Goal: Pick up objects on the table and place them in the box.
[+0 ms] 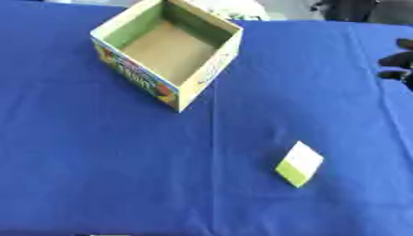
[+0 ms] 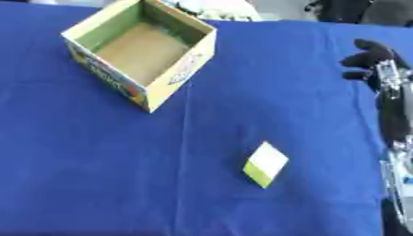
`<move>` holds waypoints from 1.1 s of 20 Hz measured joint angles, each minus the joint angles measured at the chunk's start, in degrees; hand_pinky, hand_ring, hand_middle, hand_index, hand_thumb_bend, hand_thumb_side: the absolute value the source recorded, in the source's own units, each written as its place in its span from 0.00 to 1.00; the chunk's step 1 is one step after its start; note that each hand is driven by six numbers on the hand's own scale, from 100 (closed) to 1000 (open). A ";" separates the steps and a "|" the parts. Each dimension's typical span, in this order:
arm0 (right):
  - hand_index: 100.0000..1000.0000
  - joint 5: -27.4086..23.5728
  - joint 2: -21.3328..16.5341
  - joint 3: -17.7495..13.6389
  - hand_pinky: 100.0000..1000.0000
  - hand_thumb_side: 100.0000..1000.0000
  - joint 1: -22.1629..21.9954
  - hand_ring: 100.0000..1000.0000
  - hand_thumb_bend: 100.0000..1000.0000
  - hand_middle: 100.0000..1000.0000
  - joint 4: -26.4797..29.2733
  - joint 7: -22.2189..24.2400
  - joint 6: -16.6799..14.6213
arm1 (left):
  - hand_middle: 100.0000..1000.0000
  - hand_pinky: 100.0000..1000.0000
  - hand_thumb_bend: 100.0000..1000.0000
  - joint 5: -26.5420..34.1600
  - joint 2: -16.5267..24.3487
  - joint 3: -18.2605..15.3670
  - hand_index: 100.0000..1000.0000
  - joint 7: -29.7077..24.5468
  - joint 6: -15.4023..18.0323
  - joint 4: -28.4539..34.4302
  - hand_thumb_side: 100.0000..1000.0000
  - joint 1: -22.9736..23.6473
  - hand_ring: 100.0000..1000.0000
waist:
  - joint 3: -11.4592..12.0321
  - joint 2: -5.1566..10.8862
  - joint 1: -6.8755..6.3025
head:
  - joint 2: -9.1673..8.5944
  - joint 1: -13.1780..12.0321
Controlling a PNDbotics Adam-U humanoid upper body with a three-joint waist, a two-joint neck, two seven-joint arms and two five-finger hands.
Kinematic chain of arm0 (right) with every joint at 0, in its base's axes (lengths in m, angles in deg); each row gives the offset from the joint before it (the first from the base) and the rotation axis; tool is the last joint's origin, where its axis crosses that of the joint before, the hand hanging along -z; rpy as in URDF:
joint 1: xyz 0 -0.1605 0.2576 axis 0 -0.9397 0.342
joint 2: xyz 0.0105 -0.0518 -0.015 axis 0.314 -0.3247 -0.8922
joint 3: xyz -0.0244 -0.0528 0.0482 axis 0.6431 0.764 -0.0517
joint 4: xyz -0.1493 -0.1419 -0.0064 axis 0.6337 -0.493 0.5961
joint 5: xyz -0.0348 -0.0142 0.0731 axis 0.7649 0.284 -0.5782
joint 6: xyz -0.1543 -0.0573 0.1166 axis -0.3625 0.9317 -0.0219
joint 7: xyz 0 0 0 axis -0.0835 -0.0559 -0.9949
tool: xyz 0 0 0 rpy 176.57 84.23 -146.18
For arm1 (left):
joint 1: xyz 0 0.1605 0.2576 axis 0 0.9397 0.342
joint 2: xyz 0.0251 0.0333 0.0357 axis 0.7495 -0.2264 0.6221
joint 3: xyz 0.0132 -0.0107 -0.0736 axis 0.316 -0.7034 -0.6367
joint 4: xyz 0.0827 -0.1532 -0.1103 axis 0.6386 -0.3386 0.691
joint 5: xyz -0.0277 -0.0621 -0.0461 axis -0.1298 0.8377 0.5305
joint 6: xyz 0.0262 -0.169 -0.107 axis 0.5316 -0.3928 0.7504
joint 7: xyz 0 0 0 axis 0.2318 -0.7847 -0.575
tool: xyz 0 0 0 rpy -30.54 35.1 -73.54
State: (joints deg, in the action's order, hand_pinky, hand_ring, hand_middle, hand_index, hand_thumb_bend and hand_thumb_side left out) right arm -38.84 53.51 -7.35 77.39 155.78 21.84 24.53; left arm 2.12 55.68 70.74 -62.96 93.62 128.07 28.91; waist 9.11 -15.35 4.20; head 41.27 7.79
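I seem to be working at a staged test setup, a lab rather than a home; the table [image 1: 97, 161] is draped edge to edge in plain blue cloth; dark equipment [image 2: 355, 10] stands blurred beyond its far edge.

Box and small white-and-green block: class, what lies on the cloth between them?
Nothing. Between the open cardboard box and the white-and-green block, the left eye view shows only bare blue tablecloth, crossed by a faint crease.

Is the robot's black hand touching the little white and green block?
Apart. The right eye view shows the right hand up by the table's right edge, with bare blue tablecloth between it and the small white and green block.
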 measured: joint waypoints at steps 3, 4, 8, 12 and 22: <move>0.84 0.11 0.00 0.01 0.67 1.00 -0.17 0.73 0.00 0.57 0.00 0.08 -0.02 | 0.94 0.78 0.12 0.00 0.00 0.00 0.72 -0.07 0.01 0.00 0.80 0.00 0.73 | 0.09 -0.11 0.19 | -0.14 0.29; 0.84 0.16 0.00 0.01 0.67 1.00 -0.19 0.73 0.00 0.57 0.00 0.09 -0.02 | 0.94 0.78 0.12 0.00 0.00 0.00 0.72 -0.08 0.01 0.00 0.80 0.00 0.73 | 0.13 -0.21 0.22 | -0.27 0.46; 0.85 1.05 -0.46 0.01 0.69 1.00 -1.01 0.75 0.00 0.60 0.00 0.00 0.09 | 0.94 0.78 0.12 0.00 0.00 0.01 0.72 -0.11 -0.02 0.00 0.80 0.00 0.73 | 0.32 -0.52 0.50 | -0.57 1.29; 0.85 7.15 -6.90 0.93 0.76 1.00 -4.79 0.79 0.07 0.68 0.00 -0.78 0.39 | 0.94 0.78 0.12 -0.02 0.05 0.02 0.72 -0.18 -0.08 0.00 0.80 0.01 0.73 | 0.40 -0.53 1.00 | -0.58 1.97; 0.89 21.66 -29.88 8.00 0.86 1.00 -11.32 0.86 0.13 0.80 0.01 -1.99 -4.40 | 0.94 0.78 0.12 -0.06 0.94 0.20 0.72 -0.40 -0.29 0.00 0.80 0.46 0.73 | 0.37 -0.15 1.91 | -0.58 1.98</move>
State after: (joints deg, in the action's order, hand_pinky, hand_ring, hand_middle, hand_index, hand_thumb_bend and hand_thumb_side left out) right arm -17.18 23.63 0.64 66.07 155.80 19.85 20.13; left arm 2.06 56.63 70.94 -63.36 93.32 128.07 29.37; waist 9.48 -15.50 6.11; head 40.70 9.77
